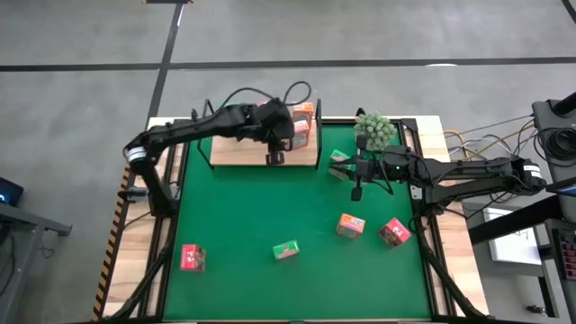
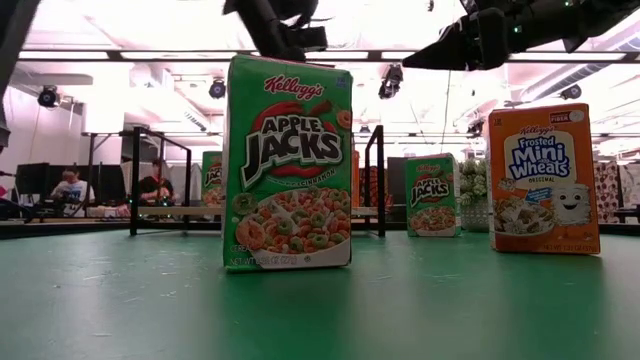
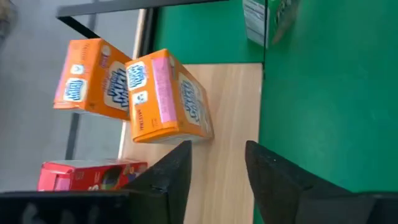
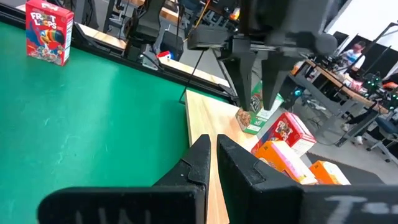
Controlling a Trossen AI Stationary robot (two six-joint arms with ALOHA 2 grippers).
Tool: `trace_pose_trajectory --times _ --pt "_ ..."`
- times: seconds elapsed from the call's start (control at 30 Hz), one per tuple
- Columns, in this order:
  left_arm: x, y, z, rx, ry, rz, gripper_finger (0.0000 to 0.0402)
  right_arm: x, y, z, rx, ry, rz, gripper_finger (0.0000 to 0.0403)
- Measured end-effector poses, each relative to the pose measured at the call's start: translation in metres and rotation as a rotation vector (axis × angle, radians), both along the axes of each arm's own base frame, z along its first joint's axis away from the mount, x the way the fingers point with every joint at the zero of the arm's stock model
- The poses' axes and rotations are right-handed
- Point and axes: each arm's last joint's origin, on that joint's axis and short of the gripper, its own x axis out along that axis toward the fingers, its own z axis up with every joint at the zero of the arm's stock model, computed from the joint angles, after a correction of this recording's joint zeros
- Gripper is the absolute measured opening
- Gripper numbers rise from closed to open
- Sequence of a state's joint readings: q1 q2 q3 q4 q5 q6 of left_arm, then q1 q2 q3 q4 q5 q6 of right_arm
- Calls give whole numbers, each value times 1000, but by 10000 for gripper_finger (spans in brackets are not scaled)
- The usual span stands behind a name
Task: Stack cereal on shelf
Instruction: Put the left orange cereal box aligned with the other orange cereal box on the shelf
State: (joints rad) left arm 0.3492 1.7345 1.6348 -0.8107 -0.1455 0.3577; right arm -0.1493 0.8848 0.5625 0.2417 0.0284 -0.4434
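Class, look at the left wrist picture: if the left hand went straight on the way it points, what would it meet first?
Most likely the light wooden shelf board: the open left hand points along its bare surface, empty. The nearest orange cereal box stands just beside that line; depth is unclear, so a finger might clip it.

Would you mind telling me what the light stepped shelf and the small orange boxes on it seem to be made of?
The light stepped shelf looks like pale, matte wood, with faint grain showing. The small orange boxes look like printed cardboard, with crisp folded edges and a slight sheen.
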Motion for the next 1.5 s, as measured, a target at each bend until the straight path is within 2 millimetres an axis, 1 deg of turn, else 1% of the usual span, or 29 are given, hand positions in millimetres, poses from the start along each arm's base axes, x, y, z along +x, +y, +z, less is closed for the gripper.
trace_pose_trajectory --times 0.17,0.33,0.47,0.63,0.73,0.93,1.1,1.37,1.5 --pt "-15 -5 -20 41 -124 14 90 0 0 0 5 -2 0 18" --pt "-22 -6 -42 89 -220 48 58 0 0 0 4 -3 0 18" --pt "-23 -2 -62 122 -248 78 37 0 0 0 1 -2 0 18" --pt "-26 11 -79 140 -257 123 13 0 0 0 0 -1 1 18" --pt "-26 19 -83 150 -272 145 2 0 0 0 -2 -1 1 18" --pt "-22 30 -90 168 -301 165 0 0 0 0 -3 0 1 18" --pt "-19 33 -95 175 -307 165 0 0 0 0 -3 1 1 18" --pt "-15 38 -87 215 -399 174 0 0 0 0 -5 1 1 18" --pt "-12 40 -92 217 -402 174 0 0 0 0 -4 1 1 18"
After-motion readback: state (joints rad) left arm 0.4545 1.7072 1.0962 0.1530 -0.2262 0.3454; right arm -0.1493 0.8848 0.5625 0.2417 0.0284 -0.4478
